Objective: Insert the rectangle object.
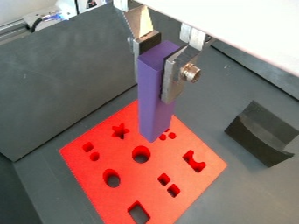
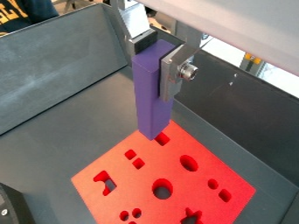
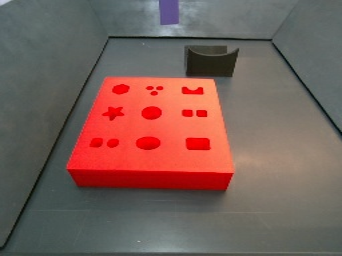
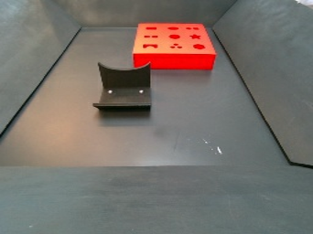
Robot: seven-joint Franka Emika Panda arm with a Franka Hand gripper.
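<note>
Above red block (image 1: 146, 162), hand (image 1: 163, 54) grips rectangle object (image 1: 156, 96).

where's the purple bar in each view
Wrist view: rectangle object upright in the end effector, above the red block.
Wrist view: bar centre, clamped upright.
Side view: tip at top edge.
Side view: not in it.
Shared landmark: red block.

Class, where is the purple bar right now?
In both wrist views the purple bar hangs upright in the gripper, above the red block, not yet in any hole.
</note>
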